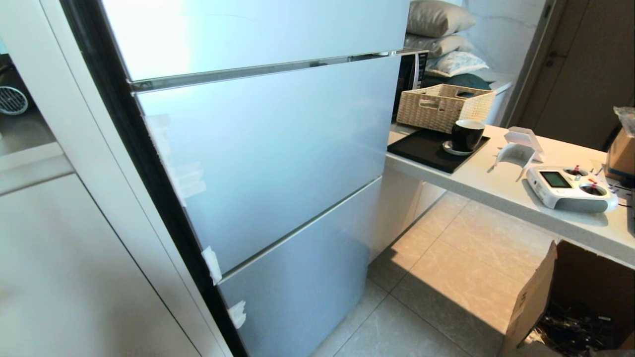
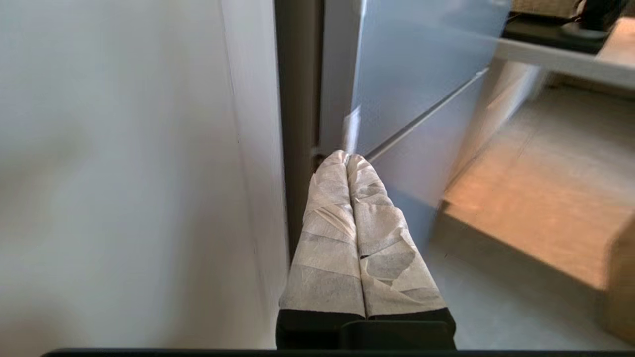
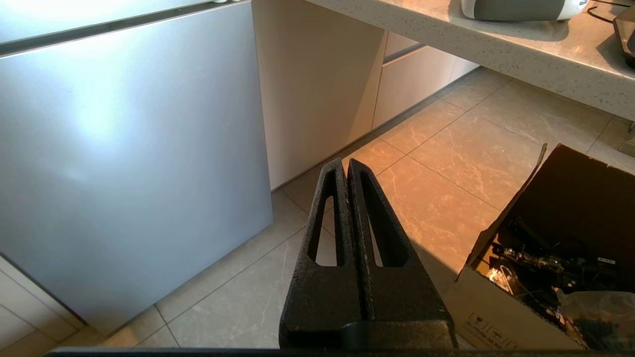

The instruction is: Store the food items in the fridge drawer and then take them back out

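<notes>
A pale blue fridge (image 1: 268,148) with closed doors fills the middle of the head view. The fridge drawer and the food items are out of view. My left gripper (image 2: 346,157), its fingers wrapped in white tape, is shut with nothing held and points at the dark left edge of the fridge (image 2: 397,84), near the seam between two doors. My right gripper (image 3: 346,163) is shut and empty, well above the tiled floor (image 3: 446,163), beside the lower fridge door (image 3: 124,148). Neither arm shows in the head view.
A countertop (image 1: 496,183) runs right of the fridge with a wicker basket (image 1: 441,106), a black tray (image 1: 426,148), a black cup (image 1: 467,135) and a white remote controller (image 1: 570,187). An open cardboard box (image 1: 570,302) stands on the floor underneath. A white cabinet (image 1: 64,258) flanks the fridge's left.
</notes>
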You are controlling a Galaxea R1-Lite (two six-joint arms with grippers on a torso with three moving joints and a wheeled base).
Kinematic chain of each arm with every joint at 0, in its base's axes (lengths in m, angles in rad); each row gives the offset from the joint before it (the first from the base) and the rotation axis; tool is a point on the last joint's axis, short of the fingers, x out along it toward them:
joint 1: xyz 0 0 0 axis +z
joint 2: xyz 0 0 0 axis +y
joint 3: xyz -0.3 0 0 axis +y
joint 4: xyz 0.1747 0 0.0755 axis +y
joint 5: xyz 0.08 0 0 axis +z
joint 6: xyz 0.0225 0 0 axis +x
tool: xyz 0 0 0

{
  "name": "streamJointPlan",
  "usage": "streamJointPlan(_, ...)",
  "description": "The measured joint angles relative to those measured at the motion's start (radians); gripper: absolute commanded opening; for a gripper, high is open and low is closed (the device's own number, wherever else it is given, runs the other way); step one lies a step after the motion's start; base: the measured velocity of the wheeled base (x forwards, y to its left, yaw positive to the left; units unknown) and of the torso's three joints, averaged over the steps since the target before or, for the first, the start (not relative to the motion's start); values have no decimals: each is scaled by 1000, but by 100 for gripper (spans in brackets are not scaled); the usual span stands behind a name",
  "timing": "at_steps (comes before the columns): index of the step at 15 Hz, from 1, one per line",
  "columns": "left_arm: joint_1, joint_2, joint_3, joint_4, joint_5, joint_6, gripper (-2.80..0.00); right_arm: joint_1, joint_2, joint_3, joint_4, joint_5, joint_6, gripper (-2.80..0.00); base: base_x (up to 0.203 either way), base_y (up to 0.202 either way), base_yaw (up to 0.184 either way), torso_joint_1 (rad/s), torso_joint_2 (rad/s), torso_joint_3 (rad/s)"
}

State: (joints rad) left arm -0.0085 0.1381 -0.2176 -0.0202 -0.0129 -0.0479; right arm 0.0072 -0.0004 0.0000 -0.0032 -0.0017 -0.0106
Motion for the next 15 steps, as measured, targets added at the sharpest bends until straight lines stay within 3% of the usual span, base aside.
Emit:
streamJointPlan(2, -1, 162, -74, -52, -3, -108, -280, 0, 0, 0, 0, 0, 0, -280, 0, 0, 0, 0, 0, 0)
streamJointPlan(6, -3, 558, -201, -213, -5, -419, -280, 0, 0, 0, 0, 0, 0, -280, 0, 0, 0, 0, 0, 0)
streamJointPlan(8, -5, 729, -248, -307, -1, -542, -280, 0, 0, 0, 0, 0, 0, -280, 0, 0, 0, 0, 0, 0)
streamJointPlan(10, -16, 869, -288, -413, 24, -601, -280, 0, 0, 0, 0, 0, 0, -280, 0, 0, 0, 0, 0, 0)
streamJointPlan(13, -62, 1010, -341, -522, 113, -616, -280, 0, 0, 0, 1, 0, 0, -280, 0, 0, 0, 0, 0, 0)
streamJointPlan(15, -81, 1071, -366, -568, 131, -618, -280, 0, 0, 0, 0, 0, 0, -280, 0, 0, 0, 0, 0, 0)
